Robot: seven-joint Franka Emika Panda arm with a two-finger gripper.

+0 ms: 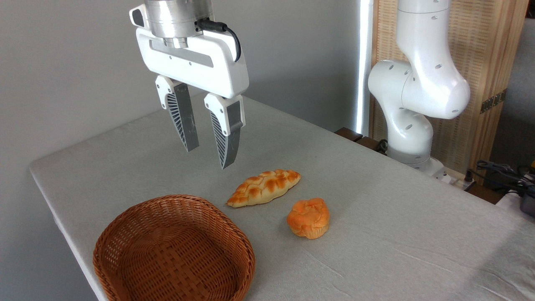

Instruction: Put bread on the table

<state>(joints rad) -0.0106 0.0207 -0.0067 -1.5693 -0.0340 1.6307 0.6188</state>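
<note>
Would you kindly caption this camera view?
Open claw hovers above table; bread and braided loaf beside empty basket.

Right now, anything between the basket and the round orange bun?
Only bare cloth of the table separates the wicker basket from the bread in the camera view. The braided loaf lies further back, off that line.

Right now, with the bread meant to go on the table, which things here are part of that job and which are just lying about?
Part of the job:
- the round orange bun, already resting on the cloth
- the table
- the gripper, open and empty, above the table

Just lying about:
- the braided loaf
- the wicker basket, with nothing in it
</note>
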